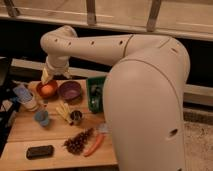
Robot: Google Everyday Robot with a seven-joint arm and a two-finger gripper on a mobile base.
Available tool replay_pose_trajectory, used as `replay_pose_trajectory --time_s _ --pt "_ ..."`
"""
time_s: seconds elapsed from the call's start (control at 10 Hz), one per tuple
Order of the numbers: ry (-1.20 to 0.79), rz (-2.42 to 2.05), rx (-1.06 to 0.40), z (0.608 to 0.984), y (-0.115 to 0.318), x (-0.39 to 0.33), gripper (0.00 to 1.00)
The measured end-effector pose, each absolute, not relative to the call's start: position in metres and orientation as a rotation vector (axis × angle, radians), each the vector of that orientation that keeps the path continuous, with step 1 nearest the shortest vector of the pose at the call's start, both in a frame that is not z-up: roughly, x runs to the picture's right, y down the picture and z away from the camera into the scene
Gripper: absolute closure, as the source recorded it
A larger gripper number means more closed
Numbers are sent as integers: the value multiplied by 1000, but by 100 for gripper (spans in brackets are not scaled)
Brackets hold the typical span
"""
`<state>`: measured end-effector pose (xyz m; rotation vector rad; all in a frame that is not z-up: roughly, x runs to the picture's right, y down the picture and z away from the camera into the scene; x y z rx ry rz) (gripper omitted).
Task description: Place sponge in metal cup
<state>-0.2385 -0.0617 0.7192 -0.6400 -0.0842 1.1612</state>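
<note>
On the left edge of the table [22,134]: the sponge [22,92] rests against the white cup [29,103], well apart from the metal cup [76,117].
Gripper [45,76]: hangs just above the orange bowl [46,90], spread wide, nothing visibly held.
Step in hand: reaching for the sponge, as I judge it.
Doing it well: clear the bowl's rim, come down squarely over the foam, pinch its narrow sides, and avoid nudging the white cup.

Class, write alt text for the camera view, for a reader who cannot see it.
A robot arm reaches over a wooden table, its hand hanging by an orange bowl. A metal cup stands mid-table among a purple bowl, blue cup, green bin, bunch of grapes and carrot.
</note>
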Motion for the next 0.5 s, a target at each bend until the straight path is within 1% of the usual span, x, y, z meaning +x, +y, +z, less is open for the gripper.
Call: replay_pose_trajectory --time_s 0.5 --pt "-258 1115 -757 758 -63 -313 26"
